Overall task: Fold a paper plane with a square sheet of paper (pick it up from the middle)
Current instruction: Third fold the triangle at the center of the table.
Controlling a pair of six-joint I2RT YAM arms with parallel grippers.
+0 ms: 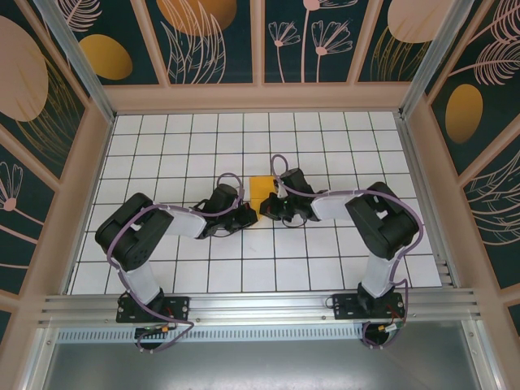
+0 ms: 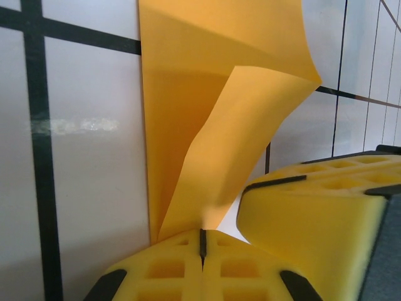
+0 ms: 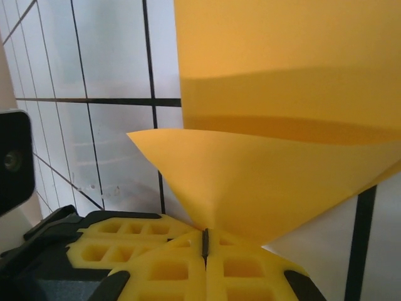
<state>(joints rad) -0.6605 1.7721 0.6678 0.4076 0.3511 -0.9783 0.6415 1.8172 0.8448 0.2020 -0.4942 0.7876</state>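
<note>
The square sheet of paper (image 1: 261, 192) is orange-yellow and lies on the white grid floor between both arms. Its near edge is lifted off the floor. In the left wrist view the paper (image 2: 207, 113) rises as a curled flap, and my left gripper (image 2: 202, 237) is shut on its lower tip. In the right wrist view the paper (image 3: 282, 157) fans out from a pinched point, where my right gripper (image 3: 205, 238) is shut on it. From above, the left gripper (image 1: 250, 214) and right gripper (image 1: 269, 210) stand almost touching at the sheet's near edge.
The right gripper's yellow fingers (image 2: 326, 213) crowd close beside the left ones. Patterned walls (image 1: 260, 41) enclose the gridded floor (image 1: 162, 154) on three sides. A metal rail (image 1: 260, 307) runs along the near edge by the arm bases.
</note>
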